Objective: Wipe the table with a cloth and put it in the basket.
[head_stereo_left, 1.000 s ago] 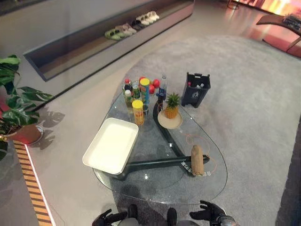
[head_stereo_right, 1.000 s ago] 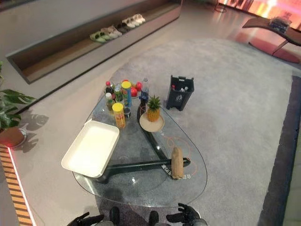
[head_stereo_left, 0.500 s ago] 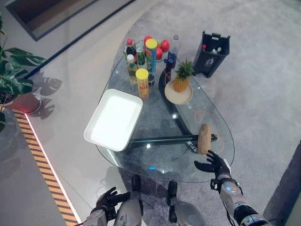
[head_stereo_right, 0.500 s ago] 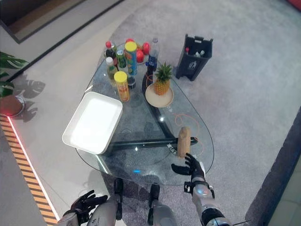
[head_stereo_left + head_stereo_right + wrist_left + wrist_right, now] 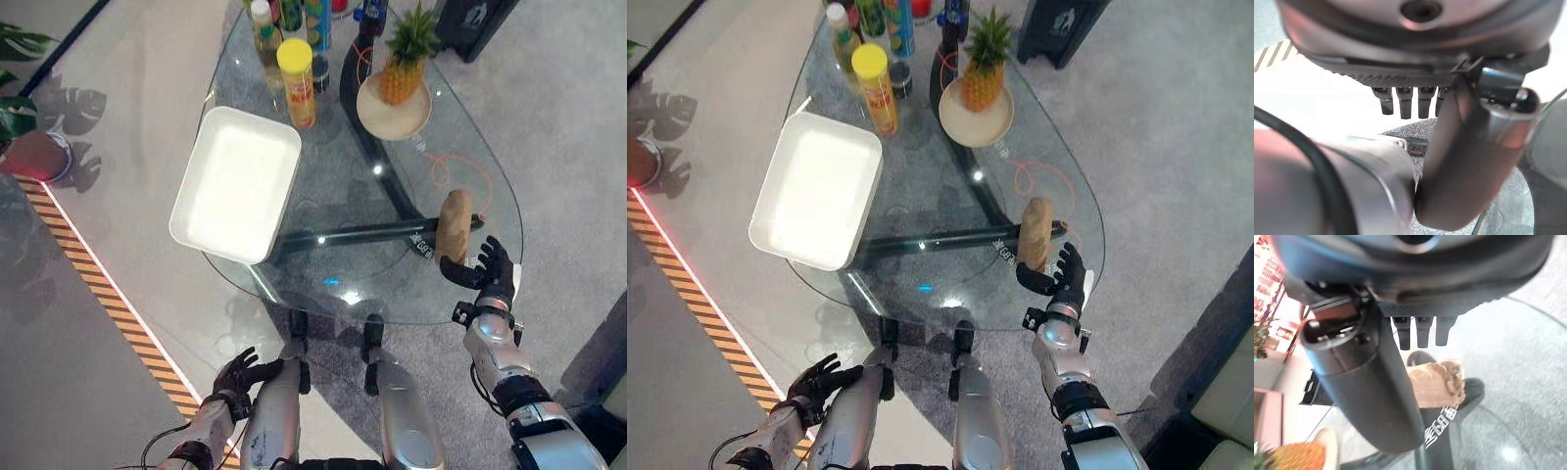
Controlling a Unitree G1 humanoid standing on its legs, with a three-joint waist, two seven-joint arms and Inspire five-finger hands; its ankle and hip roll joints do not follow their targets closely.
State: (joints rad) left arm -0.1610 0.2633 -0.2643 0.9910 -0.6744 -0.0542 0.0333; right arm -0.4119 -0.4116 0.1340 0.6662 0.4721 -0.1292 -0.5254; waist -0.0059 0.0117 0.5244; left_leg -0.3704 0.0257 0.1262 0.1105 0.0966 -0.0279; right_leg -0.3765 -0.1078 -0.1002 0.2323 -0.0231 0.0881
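Cloth, tan and rolled into a stubby log [image 5: 455,223], lies on the rounded glass surface [image 5: 323,201] near its right edge. Its long axis runs from the near edge toward the far end, tipped slightly rightward at the far end, and it sits over the tip of the dark frame bar [image 5: 353,235] under the glass. The right hand [image 5: 487,275] hovers just at the roll's near end, fingers spread and relaxed, gripping nothing; in the right wrist view the roll [image 5: 1436,382] shows just past the straight fingertips [image 5: 1422,330]. Farther along the glass stand a pineapple on a round beige plate [image 5: 392,110] and a yellow-lidded tube can [image 5: 297,81]. A white rectangular tray-like basket [image 5: 235,183] rests on the left side. The left hand [image 5: 241,375] hangs low beside the surface, fingers loosely spread.
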